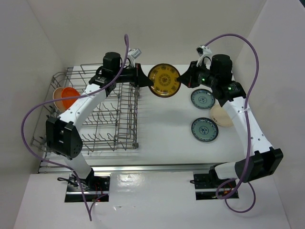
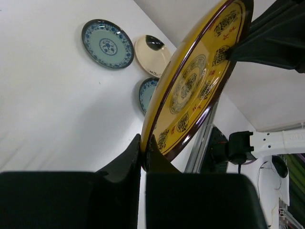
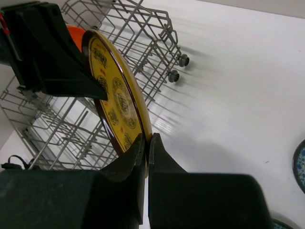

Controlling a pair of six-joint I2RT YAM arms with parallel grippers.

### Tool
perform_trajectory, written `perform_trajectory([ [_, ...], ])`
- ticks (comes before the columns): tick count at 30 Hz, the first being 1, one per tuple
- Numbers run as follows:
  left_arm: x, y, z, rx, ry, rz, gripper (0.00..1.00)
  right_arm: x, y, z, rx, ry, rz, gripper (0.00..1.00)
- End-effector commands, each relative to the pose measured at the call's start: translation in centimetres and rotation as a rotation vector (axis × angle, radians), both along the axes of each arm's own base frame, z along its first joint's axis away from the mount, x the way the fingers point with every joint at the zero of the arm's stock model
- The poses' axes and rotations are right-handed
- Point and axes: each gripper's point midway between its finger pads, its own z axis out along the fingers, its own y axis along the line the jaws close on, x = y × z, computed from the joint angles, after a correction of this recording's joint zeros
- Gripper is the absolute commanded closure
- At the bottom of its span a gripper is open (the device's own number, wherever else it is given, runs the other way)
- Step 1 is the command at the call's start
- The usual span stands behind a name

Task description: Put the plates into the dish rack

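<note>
The yellow plate with brown pattern [image 1: 164, 80] hangs on edge in the air just right of the dish rack [image 1: 114, 119]. My left gripper [image 1: 143, 78] is shut on its left rim and my right gripper [image 1: 185, 80] is shut on its right rim. The left wrist view shows my left gripper [image 2: 144, 143] pinching the plate [image 2: 195, 81]; the right wrist view shows my right gripper [image 3: 147, 140] pinching it [image 3: 116, 100]. The orange plate [image 1: 70, 95] stands in the rack's left end. Two teal plates [image 1: 203, 99] [image 1: 205, 129] and the cream plate [image 1: 220, 115] lie on the table.
A pale peach rim [image 1: 58, 98] shows beside the orange plate in the rack. The rack's tall wire side [image 1: 135, 114] stands just below and left of the held plate. The right arm passes over the cream plate. White walls enclose the table.
</note>
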Motion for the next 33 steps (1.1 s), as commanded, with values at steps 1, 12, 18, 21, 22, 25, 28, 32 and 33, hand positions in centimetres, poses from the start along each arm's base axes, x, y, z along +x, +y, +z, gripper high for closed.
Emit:
perform_trajectory([
  [1,0.3,-0.3,2.3,-0.023,-0.085,-0.031,1.00,-1.1,1.5,4.1,0.071,-0.100,0.080,1.00],
  [12,0.9,4.2,7.7,-0.031,-0.235,0.201,1.00,-0.7,1.1,0.2,0.048,-0.031,0.049,0.00],
  [18,0.4,16.1,11.9,0.041,-0.354,0.636,1.00,-1.1,-1.8,-5.2,-0.032,0.057,-0.119,0.00],
  [21,-0.3,22.4,10.4,0.173,-0.326,0.857,1.00,-0.8,-3.5,-8.5,-0.089,0.132,-0.225,0.00],
  [22,-0.8,25.8,10.4,0.210,-0.312,0.985,1.00,-0.9,-3.9,-9.2,-0.103,0.147,-0.243,0.00],
  [25,-2.0,31.9,7.8,0.371,-0.228,1.168,1.00,-0.5,-4.0,-10.9,-0.121,0.178,-0.253,0.00],
  [28,-2.6,36.0,5.2,0.514,-0.180,1.229,1.00,0.0,-3.5,-11.3,-0.106,0.188,-0.236,0.00],
  [32,-3.0,39.3,2.1,0.603,-0.133,1.261,1.00,0.7,-3.0,-11.9,-0.108,0.194,-0.214,0.00],
  [33,-3.0,39.9,1.7,0.614,-0.134,1.269,1.00,0.7,-3.0,-11.9,-0.108,0.194,-0.214,0.00],
])
